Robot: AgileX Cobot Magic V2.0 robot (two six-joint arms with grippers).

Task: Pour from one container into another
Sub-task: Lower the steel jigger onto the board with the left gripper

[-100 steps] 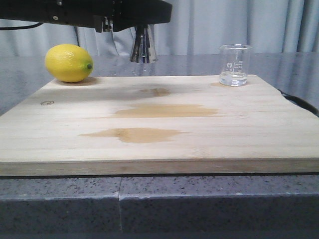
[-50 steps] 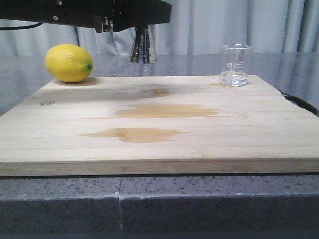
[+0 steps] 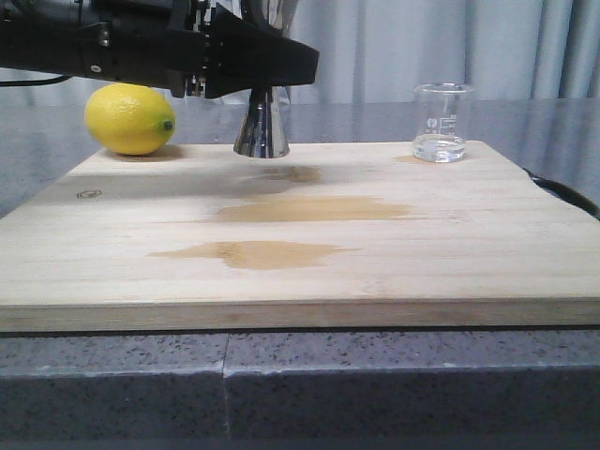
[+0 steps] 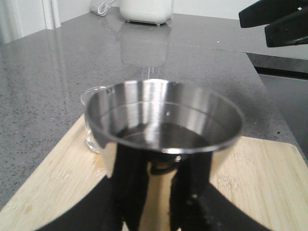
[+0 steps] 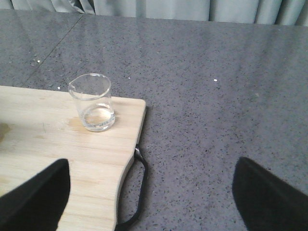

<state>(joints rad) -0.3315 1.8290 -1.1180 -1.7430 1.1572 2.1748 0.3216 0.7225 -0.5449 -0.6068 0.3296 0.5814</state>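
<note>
The steel jigger (image 3: 262, 127) hangs from my left gripper (image 3: 265, 80), which is shut on its narrow waist; its base is just above the far part of the wooden board (image 3: 309, 272). In the left wrist view the jigger's open cup (image 4: 163, 120) fills the middle, with black fingers (image 4: 129, 190) on both sides. The glass beaker (image 3: 441, 123) stands upright at the board's far right corner with a little clear liquid in it. My right gripper (image 5: 151, 197) is open over the board's right edge, short of the beaker (image 5: 94, 103) and apart from it.
A yellow lemon (image 3: 129, 119) lies at the board's far left corner. A black strap loop (image 5: 139, 192) hangs off the board's right edge. Grey speckled counter (image 5: 216, 96) surrounds the board. Darker patches (image 3: 262, 253) mark the board's middle.
My left arm has come down with the jigger, from hanging above the board's far edge to just above the board's surface. The beaker and the lemon have not moved.
</note>
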